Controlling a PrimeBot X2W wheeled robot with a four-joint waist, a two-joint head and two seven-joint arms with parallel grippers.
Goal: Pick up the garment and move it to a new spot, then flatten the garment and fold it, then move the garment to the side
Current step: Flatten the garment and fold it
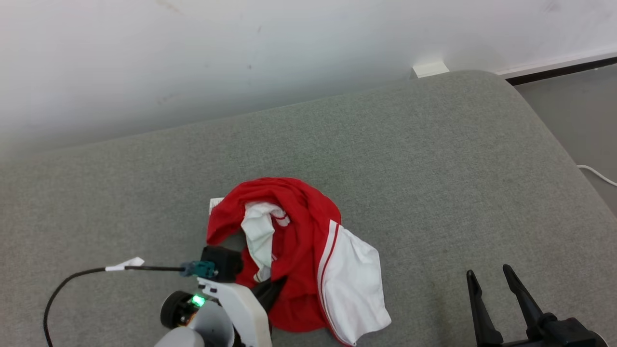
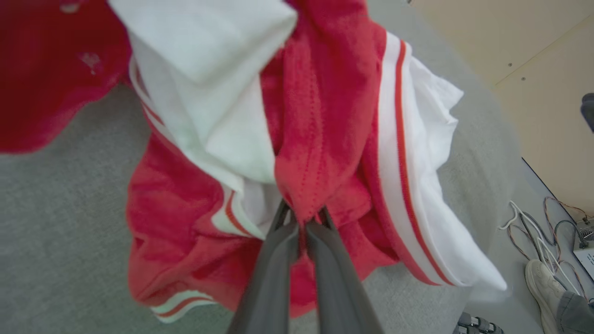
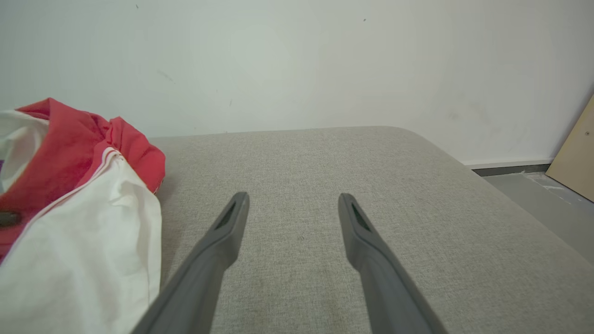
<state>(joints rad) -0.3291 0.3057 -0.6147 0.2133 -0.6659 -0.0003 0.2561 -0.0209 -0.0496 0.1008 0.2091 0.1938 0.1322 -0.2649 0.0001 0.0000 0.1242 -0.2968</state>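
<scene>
A crumpled red and white garment point(image 1: 299, 250) lies bunched on the grey padded surface point(image 1: 385, 159), near its front middle. My left gripper point(image 1: 274, 289) reaches into the garment's lower left part. In the left wrist view that gripper point(image 2: 304, 220) is shut, its two fingertips pinching a ridge of the garment's point(image 2: 320, 139) red cloth. My right gripper point(image 1: 489, 277) stands open at the lower right, apart from the cloth. In the right wrist view its fingers point(image 3: 232, 218) are spread over bare grey fabric, with the garment point(image 3: 79, 204) at their left.
A white wall point(image 1: 241, 58) runs behind the surface. The surface curves down at the right to a grey floor point(image 1: 578, 106) with a white cable point(image 1: 597, 173). In the left wrist view, cables point(image 2: 543, 232) and a person's shoe point(image 2: 545, 283) are on the floor.
</scene>
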